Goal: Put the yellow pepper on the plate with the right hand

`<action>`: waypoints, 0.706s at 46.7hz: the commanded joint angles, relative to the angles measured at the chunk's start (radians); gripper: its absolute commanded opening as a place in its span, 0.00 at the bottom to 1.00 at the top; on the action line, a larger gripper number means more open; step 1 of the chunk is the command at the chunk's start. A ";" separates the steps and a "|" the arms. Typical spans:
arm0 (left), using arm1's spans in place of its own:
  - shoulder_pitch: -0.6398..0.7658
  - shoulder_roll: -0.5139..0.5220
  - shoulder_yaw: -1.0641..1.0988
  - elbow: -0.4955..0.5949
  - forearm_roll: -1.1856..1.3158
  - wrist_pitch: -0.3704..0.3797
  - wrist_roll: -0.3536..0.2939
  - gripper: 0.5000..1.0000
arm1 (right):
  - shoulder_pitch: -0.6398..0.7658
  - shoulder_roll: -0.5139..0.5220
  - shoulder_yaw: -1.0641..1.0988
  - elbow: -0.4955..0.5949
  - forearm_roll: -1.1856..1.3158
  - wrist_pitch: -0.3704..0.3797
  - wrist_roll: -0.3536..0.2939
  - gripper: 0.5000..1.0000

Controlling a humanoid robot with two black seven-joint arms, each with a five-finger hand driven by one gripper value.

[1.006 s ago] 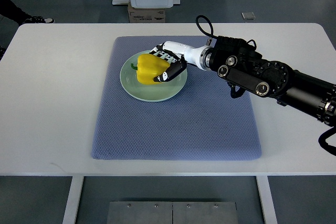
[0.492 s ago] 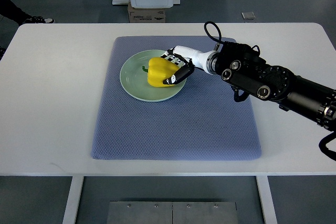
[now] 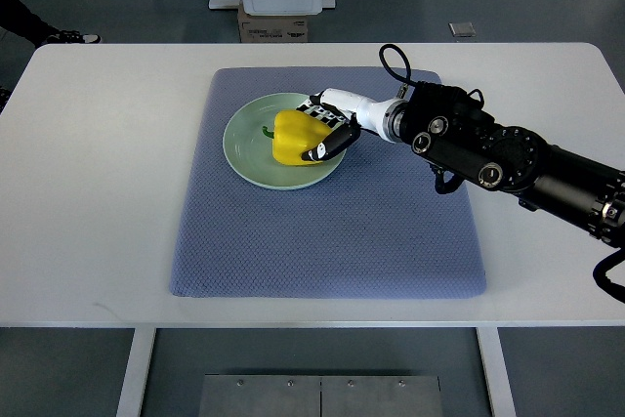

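Barely shifted | right hand (image 3: 327,134) clasps yellow pepper (image 3: 293,137) | on plate (image 3: 244,148)

White desk (image 3: 88,192), rounded far corners. One blue-grey textured mat (image 3: 327,231) lies flat on it, roughly centred, reaching from near the far edge toward the near edge. Bare desk surface left and right of it.

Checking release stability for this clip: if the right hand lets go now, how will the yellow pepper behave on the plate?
The yellow pepper lies on its side, rounded and glossy, so it may rock or roll slightly. The plate looks shallow, offering little restraint. The right hand still wraps it.
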 commanded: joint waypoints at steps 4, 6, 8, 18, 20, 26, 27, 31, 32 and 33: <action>0.000 0.000 0.000 0.000 0.000 0.000 0.000 1.00 | 0.001 0.000 0.000 0.001 0.005 0.001 0.000 0.96; 0.000 0.000 0.000 0.000 0.000 0.000 0.000 1.00 | 0.001 0.000 0.000 0.003 0.011 0.001 0.000 0.97; 0.000 0.000 0.000 0.000 0.000 0.000 0.000 1.00 | 0.003 0.000 0.000 0.003 0.016 0.001 0.000 0.98; 0.000 0.000 0.000 0.000 0.000 0.000 0.000 1.00 | 0.006 0.000 0.003 0.004 0.026 0.003 0.000 1.00; 0.000 0.000 0.000 0.000 0.000 0.000 0.000 1.00 | 0.006 0.000 0.017 0.006 0.033 0.003 0.000 1.00; 0.000 0.000 0.000 0.000 0.000 0.000 0.000 1.00 | 0.012 -0.014 0.049 0.014 0.068 0.007 -0.001 1.00; 0.000 0.000 0.000 0.000 0.000 0.000 0.000 1.00 | 0.014 -0.023 0.051 0.015 0.072 0.009 -0.001 1.00; 0.000 0.000 0.000 0.000 0.000 0.000 0.000 1.00 | 0.015 -0.063 0.052 0.036 0.102 0.007 -0.001 1.00; 0.000 0.000 0.000 0.000 0.000 0.000 0.000 1.00 | 0.017 -0.074 0.055 0.044 0.108 0.009 0.000 1.00; 0.001 0.000 0.000 0.000 0.000 0.000 0.000 1.00 | 0.017 -0.086 0.060 0.052 0.115 0.009 0.000 1.00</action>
